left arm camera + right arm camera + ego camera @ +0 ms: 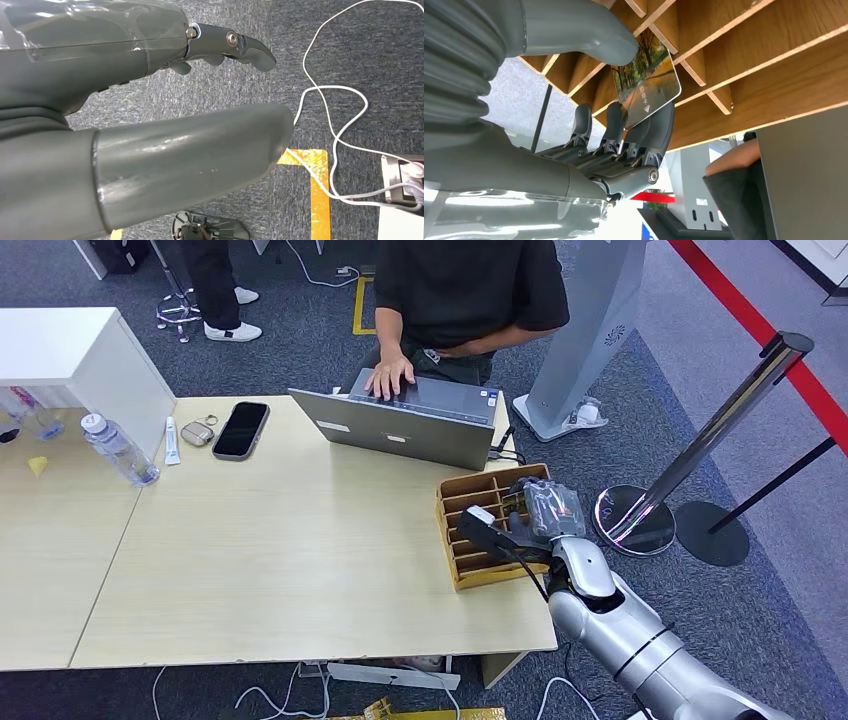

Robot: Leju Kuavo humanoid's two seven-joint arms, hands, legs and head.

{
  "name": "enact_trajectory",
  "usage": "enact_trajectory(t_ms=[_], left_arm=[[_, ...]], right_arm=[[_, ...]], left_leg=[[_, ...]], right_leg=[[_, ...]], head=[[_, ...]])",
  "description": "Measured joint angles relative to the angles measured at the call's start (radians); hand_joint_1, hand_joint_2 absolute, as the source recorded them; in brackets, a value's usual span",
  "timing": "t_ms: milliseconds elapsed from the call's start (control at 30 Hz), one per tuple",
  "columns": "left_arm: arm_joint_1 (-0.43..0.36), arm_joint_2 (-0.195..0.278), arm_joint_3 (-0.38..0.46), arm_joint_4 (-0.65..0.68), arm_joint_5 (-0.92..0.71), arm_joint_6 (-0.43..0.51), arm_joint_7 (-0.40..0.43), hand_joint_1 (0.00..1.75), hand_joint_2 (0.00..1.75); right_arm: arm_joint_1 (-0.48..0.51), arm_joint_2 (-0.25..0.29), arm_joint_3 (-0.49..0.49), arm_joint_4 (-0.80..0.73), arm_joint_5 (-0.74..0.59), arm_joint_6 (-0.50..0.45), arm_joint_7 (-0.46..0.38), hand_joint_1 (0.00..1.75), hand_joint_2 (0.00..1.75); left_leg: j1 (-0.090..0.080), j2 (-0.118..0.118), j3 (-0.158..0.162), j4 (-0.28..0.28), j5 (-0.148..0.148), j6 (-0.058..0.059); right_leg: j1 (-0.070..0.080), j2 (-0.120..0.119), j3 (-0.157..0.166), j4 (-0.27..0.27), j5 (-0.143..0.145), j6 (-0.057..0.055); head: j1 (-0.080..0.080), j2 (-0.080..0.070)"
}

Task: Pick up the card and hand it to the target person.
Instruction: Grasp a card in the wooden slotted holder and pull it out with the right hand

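A card (647, 82) printed with autumn trees is pinched between the thumb and fingers of my right hand (624, 125), close against the wooden slotted card box (744, 65). From the head view, my right hand (535, 520) hovers over that box (470, 560) at the table's right front, the card (481, 515) showing as a small yellow-green patch. A person in a black shirt (465, 285) sits behind the table with one hand (390, 373) on a laptop. My left hand (150, 100) hangs over the carpet holding nothing, fingers apart.
A grey laptop (410, 425) stands just behind the box. A phone (241, 429), keys, a tube and a water bottle (118, 450) lie at the table's far left. A stanchion (700, 450) and a grey kiosk base (570, 410) stand to the right. Cables (340, 125) run over the floor.
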Motion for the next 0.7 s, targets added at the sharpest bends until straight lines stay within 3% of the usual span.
enact_trajectory(t_ms=[267,567,700], left_arm=[[0.0,0.0,0.0,0.0,0.001,0.0,0.0,0.0,0.0],[0.0,0.0,0.0,0.0,0.003,0.0,-0.001,0.0,0.0],[0.0,0.0,0.0,0.0,0.003,0.0,-0.002,0.0,0.0]], right_arm=[[-0.004,0.0,0.003,0.0,0.001,0.022,0.01,0.96,1.75],[-0.012,-0.002,0.013,0.0,0.015,0.028,0.023,1.16,1.75],[-0.012,-0.002,0.015,0.0,0.024,0.026,0.028,1.32,1.75]], left_leg=[[0.0,0.0,0.0,0.0,0.0,0.0],[0.0,0.0,0.0,0.0,0.0,0.0],[0.0,0.0,0.0,0.0,0.0,0.0]], right_leg=[[0.0,0.0,0.0,0.0,0.0,0.0],[0.0,0.0,0.0,0.0,0.0,0.0],[0.0,0.0,0.0,0.0,0.0,0.0]], head=[[0.0,0.0],[0.0,0.0],[0.0,0.0]])
